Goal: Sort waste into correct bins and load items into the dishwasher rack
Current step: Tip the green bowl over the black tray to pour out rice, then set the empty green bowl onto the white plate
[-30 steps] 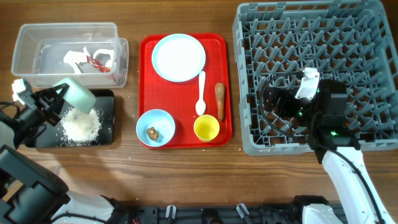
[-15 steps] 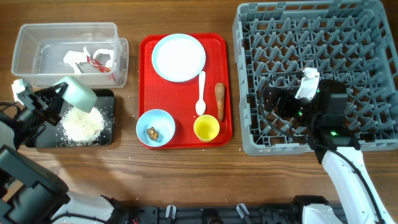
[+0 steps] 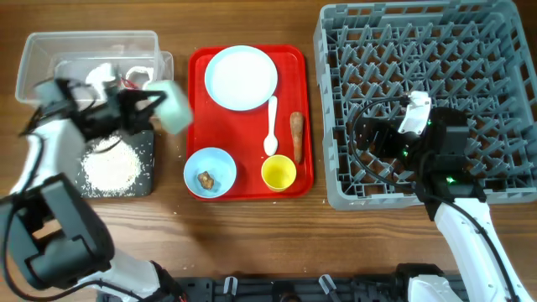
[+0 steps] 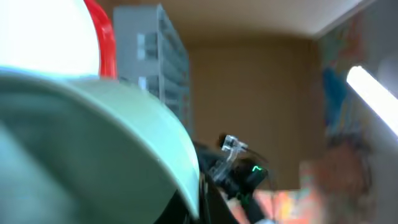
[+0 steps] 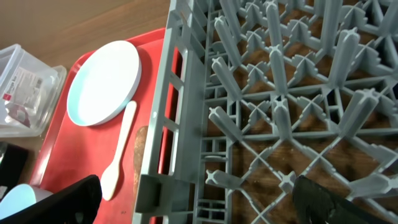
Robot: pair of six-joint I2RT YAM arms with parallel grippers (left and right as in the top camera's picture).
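Swung right off the black tray point(image 3: 148, 172), the pale green bowl point(image 3: 174, 105) is clamped between the left jaws; the right jaws are spread open.

- Legible text, brands, numbers or signs: none in any view.
- Clear plastic tub point(image 5: 51, 76): a white printed scrap point(image 5: 20, 84) with red and dark marks lies inside; the print is too small to read.

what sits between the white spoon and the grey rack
The orange-brown stick, lying on the red tray beside the spoon; the overhead view shows it, with the rack past the tray's edge.
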